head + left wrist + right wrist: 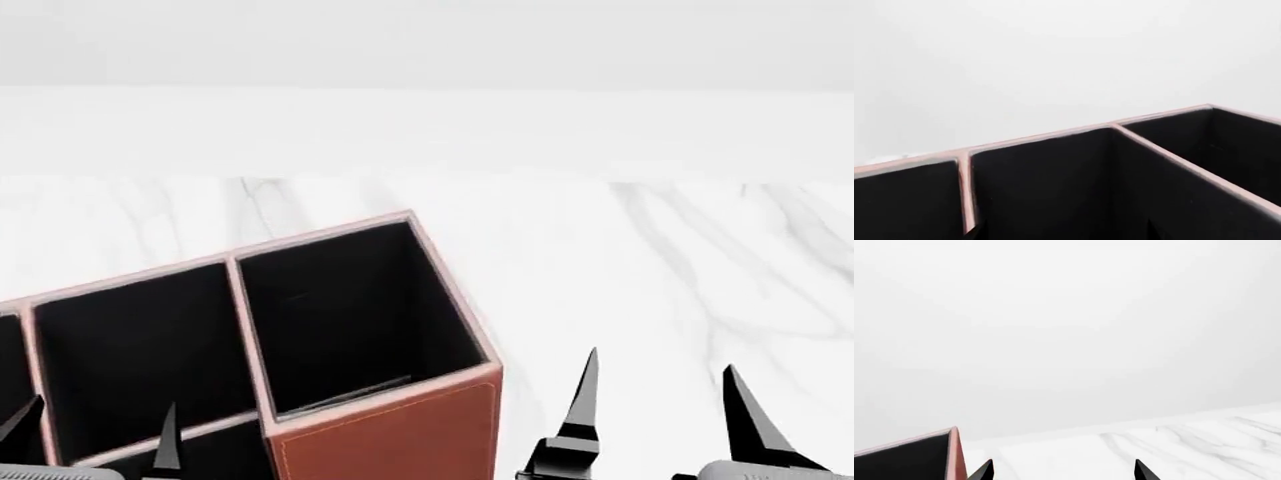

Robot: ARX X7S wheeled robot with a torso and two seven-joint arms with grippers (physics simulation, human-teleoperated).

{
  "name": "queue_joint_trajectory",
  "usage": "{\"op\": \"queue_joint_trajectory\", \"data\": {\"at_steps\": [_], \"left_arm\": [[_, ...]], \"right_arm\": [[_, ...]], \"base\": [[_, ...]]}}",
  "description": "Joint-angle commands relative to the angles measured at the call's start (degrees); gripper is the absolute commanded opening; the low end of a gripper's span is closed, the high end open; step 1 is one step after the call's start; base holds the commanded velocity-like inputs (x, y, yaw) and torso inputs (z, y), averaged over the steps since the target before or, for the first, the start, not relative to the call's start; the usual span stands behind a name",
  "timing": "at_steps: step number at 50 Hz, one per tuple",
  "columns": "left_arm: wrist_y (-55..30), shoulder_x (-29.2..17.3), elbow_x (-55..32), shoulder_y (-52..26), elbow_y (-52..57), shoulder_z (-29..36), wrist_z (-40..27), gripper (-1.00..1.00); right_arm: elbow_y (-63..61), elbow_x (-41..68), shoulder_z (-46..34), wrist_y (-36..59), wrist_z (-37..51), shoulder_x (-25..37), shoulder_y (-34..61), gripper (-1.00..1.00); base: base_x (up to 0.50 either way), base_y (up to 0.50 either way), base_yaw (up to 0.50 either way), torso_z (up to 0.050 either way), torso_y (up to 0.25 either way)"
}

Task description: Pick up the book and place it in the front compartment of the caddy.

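White marbled surface (667, 260), pale wall behind. Head view: caddy (387, 440) at left; right hand (661, 400) open, empty; left hand (94, 430) spread over caddy. Wrist views: black cells, no book. Book unseen; likely stiff, light; grip across covers.

Desk (667, 260): white marble-look top with grey veining, ends at a plain white wall behind. One thing seen standing on it: the caddy (400, 440), reddish-brown outside, pink rims, black cells, set at an angle toward the left, cut off by the frame edge
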Motion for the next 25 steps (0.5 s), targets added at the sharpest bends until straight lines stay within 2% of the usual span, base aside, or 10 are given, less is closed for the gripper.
{"op": "queue_joint_trajectory", "data": {"at_steps": [1, 4, 25], "left_arm": [[1.0, 0.9, 0.5, 0.1, -0.8, -1.2, 1.2, 1.0], [1.1, 0.9, 0.5, 0.1, -0.9, -1.1, 1.1, 1.0], [1.3, 0.3, -0.1, 0.5, -0.3, -0.9, 0.4, 1.0]], "right_arm": [[1.8, -0.1, 1.3, -2.8, -1.4, -0.9, -0.7, 1.0], [1.8, -0.1, 1.6, -4.0, -1.2, -1.1, -0.8, 1.0], [1.3, -0.2, 1.0, -6.3, -0.8, -0.3, -1.6, 1.0]], "base": [[0.0, 0.0, 0.0, 0.0, 0.0], [0.0, 0.0, 0.08, 0.0, 0.0], [0.0, 0.0, 0.5, 0.0, 0.0]]}}
